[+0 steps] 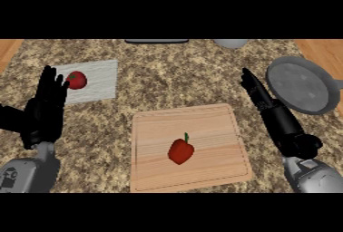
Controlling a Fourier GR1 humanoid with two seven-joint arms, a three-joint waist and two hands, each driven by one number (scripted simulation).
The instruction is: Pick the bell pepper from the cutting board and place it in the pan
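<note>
Red against pale wood, the bell pepper [181,151] you are after lies on the cutting board [214,122], a little below and left of the board's middle, with its thin green stem pointing up toward the far edge. You can see nothing touching it. That board sits on the speckled stone table [181,77] near the lower centre of your view. Your right hand [262,96] is up on the right, fingers straight and held together, released and grasping nothing; it hangs between the board's upper right corner and the pan, apart from both. Look just past those fingertips and you find the grey pan [303,86], round and dark-rimmed, close to the table's right edge, with a stub of its handle reaching the picture's right side. Your left hand [46,105] rests open at the left edge of the view, fingers straight and pointing up, holding nothing. Beside its fingertips lies a light grey cloth [97,84], and on the cloth's left part sits a tomato [76,80] with a green top. At the far edge of the table you can make out a dark flat object [157,41] and part of a grey rounded object [231,43], both cut off by the view.
</note>
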